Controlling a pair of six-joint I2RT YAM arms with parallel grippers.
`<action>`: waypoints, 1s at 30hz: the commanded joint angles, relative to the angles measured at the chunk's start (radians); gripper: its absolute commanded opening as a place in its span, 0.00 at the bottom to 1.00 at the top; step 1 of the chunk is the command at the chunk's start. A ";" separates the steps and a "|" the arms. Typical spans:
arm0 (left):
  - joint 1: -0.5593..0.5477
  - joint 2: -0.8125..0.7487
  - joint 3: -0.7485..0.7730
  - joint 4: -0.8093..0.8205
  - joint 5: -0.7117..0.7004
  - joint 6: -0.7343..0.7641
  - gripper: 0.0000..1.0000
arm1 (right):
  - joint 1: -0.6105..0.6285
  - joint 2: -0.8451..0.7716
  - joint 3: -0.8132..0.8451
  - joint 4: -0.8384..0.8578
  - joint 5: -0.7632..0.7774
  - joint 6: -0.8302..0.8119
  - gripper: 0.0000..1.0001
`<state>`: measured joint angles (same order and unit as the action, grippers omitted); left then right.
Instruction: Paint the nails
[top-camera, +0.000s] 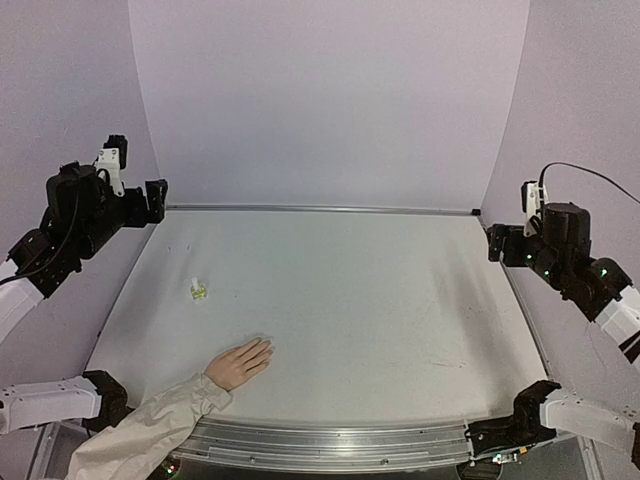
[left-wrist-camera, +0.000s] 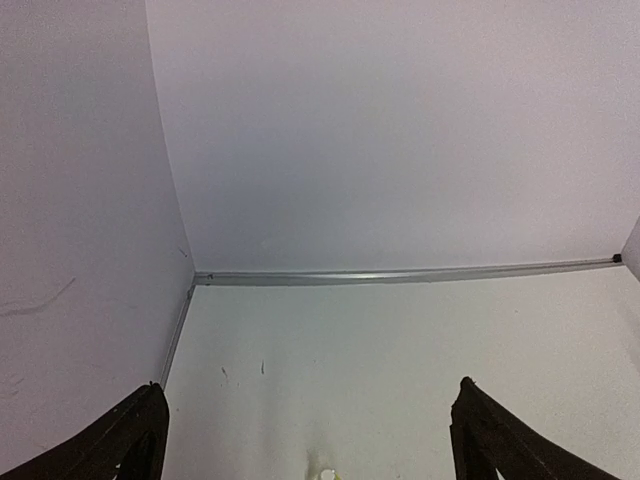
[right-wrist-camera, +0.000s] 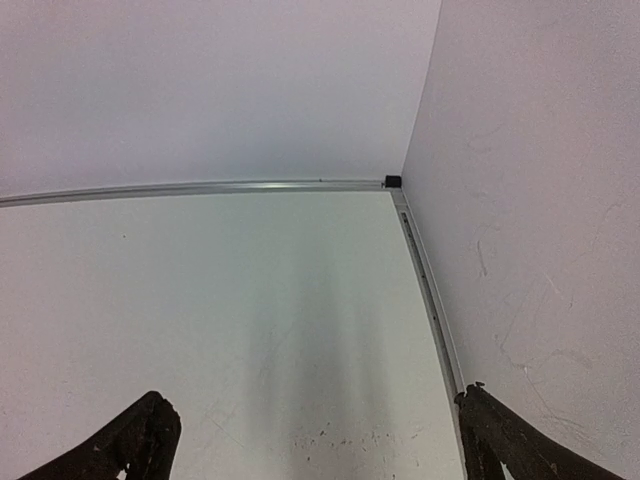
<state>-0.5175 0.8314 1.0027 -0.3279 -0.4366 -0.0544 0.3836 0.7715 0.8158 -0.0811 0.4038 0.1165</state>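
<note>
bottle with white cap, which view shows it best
Top external: the whole bottle stands unobstructed on the table. Left wrist catches only a pale sliver at its bottom edge, possibly the cap; right wrist shows none of it.

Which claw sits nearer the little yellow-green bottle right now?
Left. The left claw hangs at the far-left edge of the table, just beyond the bottle; the right claw is across the table at the far-right edge.

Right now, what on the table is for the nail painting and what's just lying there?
Job:
pale hand, nails too small to make out
small yellow-green bottle, probably the polish

Just there:
beige sleeve
metal rail along the far edge
</note>
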 joint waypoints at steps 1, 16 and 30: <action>0.093 0.032 -0.013 -0.028 0.076 -0.098 1.00 | -0.130 0.042 -0.030 0.055 -0.145 0.063 0.98; 0.299 0.415 0.065 -0.257 0.411 -0.260 0.95 | -0.419 0.303 -0.048 0.101 -0.608 0.164 0.98; 0.258 0.913 0.269 -0.379 0.517 -0.267 0.69 | -0.396 0.334 -0.056 0.153 -0.801 0.166 0.98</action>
<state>-0.2329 1.7035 1.1889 -0.6678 0.0769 -0.3157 -0.0254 1.1202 0.7628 0.0322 -0.3286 0.2752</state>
